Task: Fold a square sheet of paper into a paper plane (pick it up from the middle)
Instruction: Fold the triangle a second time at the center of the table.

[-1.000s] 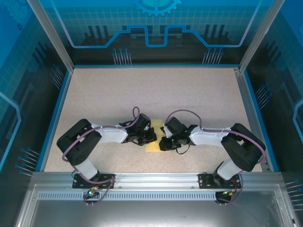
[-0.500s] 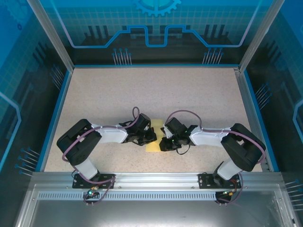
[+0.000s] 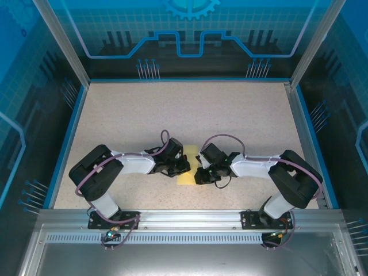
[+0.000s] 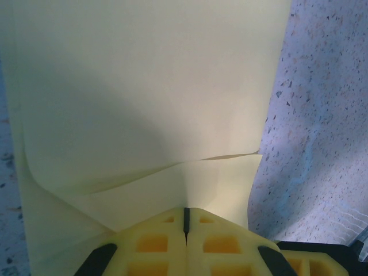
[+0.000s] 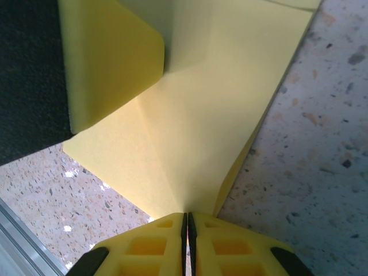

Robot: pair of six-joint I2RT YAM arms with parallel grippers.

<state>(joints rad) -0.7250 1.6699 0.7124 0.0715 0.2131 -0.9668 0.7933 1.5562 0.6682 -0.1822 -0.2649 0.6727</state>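
The left fingers (image 4: 152,244) and right fingers (image 5: 146,247) are pressed together, seemingly each pinching the square sheet of paper (image 3: 187,177); they should grip firmly and align the edges before creasing.

Thin, matt, pale-yellow paper in the square sheet of paper (image 4: 144,86), smooth but for soft creases; moulded matt yellow plastic on the fingers (image 4: 155,244) of the left gripper (image 4: 186,213) and right gripper (image 5: 186,218), pocketed with square recesses; speckled, stone-like, finely grainy table (image 3: 201,115), low sheen; brushed grey metal along the near rail (image 3: 190,221); smooth, slightly glossy white and black plastic on the arm shells (image 3: 138,164).
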